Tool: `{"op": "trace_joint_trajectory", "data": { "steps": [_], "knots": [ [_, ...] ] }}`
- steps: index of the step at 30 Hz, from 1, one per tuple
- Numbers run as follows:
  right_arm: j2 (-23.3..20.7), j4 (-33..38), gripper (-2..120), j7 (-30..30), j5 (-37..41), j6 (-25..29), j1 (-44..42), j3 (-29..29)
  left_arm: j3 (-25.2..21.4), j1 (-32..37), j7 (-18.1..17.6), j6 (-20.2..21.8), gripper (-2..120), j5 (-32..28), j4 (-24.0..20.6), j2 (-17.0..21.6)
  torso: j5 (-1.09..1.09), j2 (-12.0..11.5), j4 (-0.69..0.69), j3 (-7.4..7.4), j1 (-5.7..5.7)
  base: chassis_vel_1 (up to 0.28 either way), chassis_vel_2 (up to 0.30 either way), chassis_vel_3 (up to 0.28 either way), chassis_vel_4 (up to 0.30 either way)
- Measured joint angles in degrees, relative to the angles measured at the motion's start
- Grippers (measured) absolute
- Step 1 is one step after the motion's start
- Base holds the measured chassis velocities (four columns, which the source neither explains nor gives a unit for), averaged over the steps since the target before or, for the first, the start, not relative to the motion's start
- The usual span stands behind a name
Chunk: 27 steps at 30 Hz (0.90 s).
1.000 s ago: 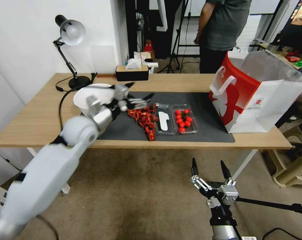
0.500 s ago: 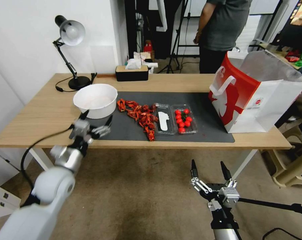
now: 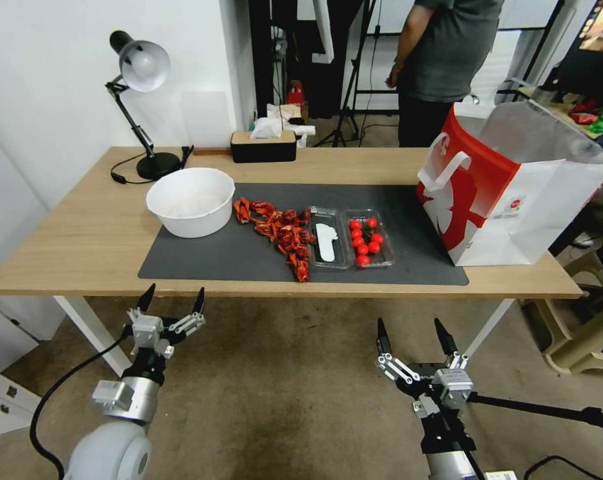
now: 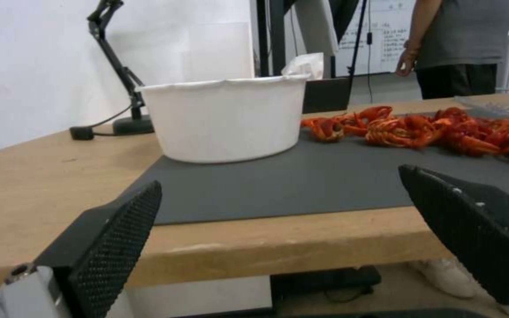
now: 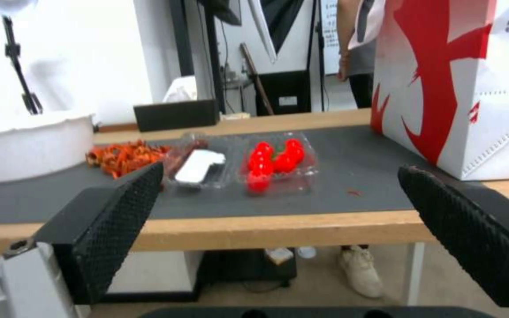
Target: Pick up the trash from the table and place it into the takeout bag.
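Both jaws gape empty in front of the worktop [image 3: 81, 247] edge; left gripper [image 3: 171, 300] faces the bowl [image 3: 190, 201], right gripper [image 3: 411, 333] the tomato tray [image 3: 366, 239] and bag [image 3: 508, 187]

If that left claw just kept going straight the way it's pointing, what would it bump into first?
Probably the white bowl. The left gripper sits open in front of the table edge, slightly above table-top height; the bowl lies beyond. Depth is uncertain.

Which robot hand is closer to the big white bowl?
The left hand. It sits open just short of the table edge in front of the white bowl. The right hand is open and farther off to the bowl's right.
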Motion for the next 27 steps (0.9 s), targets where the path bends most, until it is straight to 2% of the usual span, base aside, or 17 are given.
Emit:
{"op": "trace_joint_trajectory", "data": {
  "steps": [11, 27],
  "knots": [
    [-1.3, -0.2, 100, -0.2, 0.5, -3.5, 1.2, 2.7, -0.2, 0.6, 0.1, -1.7, 100, 1.8, 1.3, -0.4, -0.01, 0.0, 0.0, 0.0, 0.0, 0.0, 0.0, 0.0, 0.0],
    [-2.4, 0.9, 100, -1.8, 2.3, -3.7, 0.7, 4.7, 1.1, 1.4, 0.7, -1.8, 100, 1.6, 1.3, -0.9, -0.01, 0.0, 0.0, 0.0, 0.01, 0.0, 0.0, 0.0, 0.0]
  ]
}}
